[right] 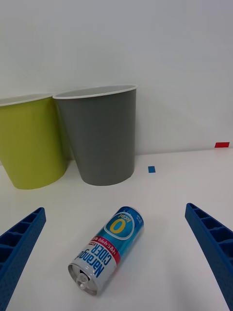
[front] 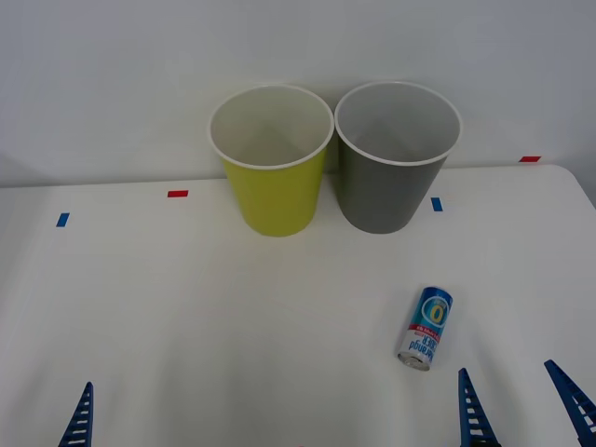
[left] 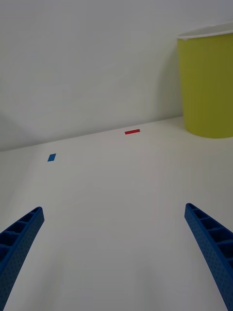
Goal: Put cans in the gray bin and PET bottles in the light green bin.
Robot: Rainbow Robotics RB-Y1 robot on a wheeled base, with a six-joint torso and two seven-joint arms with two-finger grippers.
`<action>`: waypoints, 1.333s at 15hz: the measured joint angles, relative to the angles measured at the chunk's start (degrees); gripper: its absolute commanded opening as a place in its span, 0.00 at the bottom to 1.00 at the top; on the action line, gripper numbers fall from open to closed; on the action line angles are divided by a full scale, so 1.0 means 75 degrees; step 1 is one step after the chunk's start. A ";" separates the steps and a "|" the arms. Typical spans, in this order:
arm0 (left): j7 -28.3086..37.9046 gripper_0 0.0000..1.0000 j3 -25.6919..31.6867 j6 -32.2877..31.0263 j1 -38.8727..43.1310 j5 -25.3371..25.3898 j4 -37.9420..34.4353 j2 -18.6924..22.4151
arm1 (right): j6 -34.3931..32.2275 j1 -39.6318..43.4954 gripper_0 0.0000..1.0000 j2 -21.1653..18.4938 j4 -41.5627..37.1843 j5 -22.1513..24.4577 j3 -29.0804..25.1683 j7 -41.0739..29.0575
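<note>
A small blue can (front: 426,327) with a white-and-red label lies on its side on the white table, front right, its silver end toward me. My right gripper (front: 506,368) stands open just short of it; in the right wrist view the can (right: 108,248) lies between the spread blue fingers (right: 209,243). At the back stand the gray bin (front: 396,158) and, touching it on the left, the light green bin (front: 270,163), both upright and open-topped. My left gripper (left: 113,208) is open over bare table at the front left, one finger (front: 79,421) showing. No PET bottle is in view.
Small red tape marks (front: 177,194) and blue tape marks (front: 436,203) lie on the table near the bins. A white wall rises right behind the bins. The table's right edge (front: 582,191) runs well to the right of the gray bin.
</note>
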 measured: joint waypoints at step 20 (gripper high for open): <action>0.0000 1.00 0.0000 0.0000 0.0000 0.0000 0.0000 0.0000 | 0.0000 0.0000 1.00 0.0000 0.0000 0.0000 0.0000 0.0000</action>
